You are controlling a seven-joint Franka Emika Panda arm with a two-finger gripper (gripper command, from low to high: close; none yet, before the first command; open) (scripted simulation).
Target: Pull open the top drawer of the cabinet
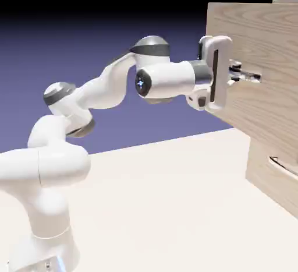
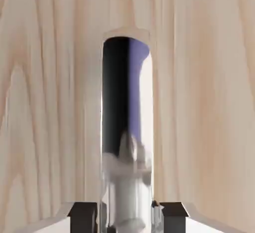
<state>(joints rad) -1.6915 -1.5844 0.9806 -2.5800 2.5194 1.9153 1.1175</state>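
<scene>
My tool [image 1: 234,73] pinches the metal handle [image 2: 126,177] of the top drawer [image 1: 262,43], at the exterior view's right. The handle looks smooth and glossy, so my tips could slide off if I pull fast or off-line.

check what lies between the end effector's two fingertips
the shiny metal bar handle lies between the fingertips, seen in the hand view, with the wood front behind
</scene>
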